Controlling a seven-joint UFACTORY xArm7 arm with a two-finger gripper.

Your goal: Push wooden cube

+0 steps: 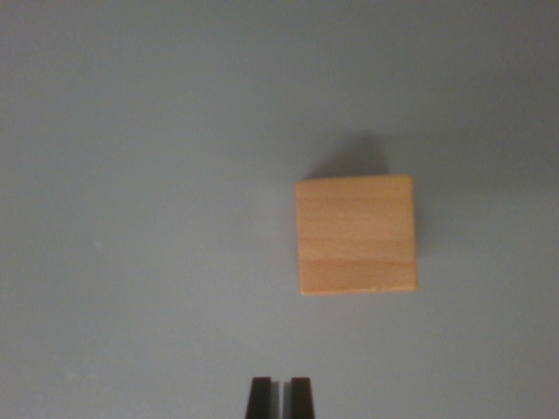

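On the grey table (131, 175) below my wrist camera sits the cube (356, 234), a little right of the middle of the view and just past the halfway line from top to bottom. I read no brand, label or writing on it; its faces show only pale orange-brown wood with grain lines running across, and a slightly darker band marks the edge between its top face and the side facing the camera. The picture is soft, so finer marks would escape me. A dark shadow falls behind the cube toward the top of the view, touching its far edge. Around it I see only the plain, matte surface, lit a little brighter on the wrist view's left and dimmer toward the upper right corner. Between the cube and my tool the table is bare. The gripper (280, 397) pokes in at the bottom edge, near the centre, and I see just the tips of its two dark fingers (259, 397). They stand nearly together, with only a thin pale slit between them, so I take the jaws as closed on nothing. The tips are well apart from the cube, which lies above them and off toward the wrist view's right.
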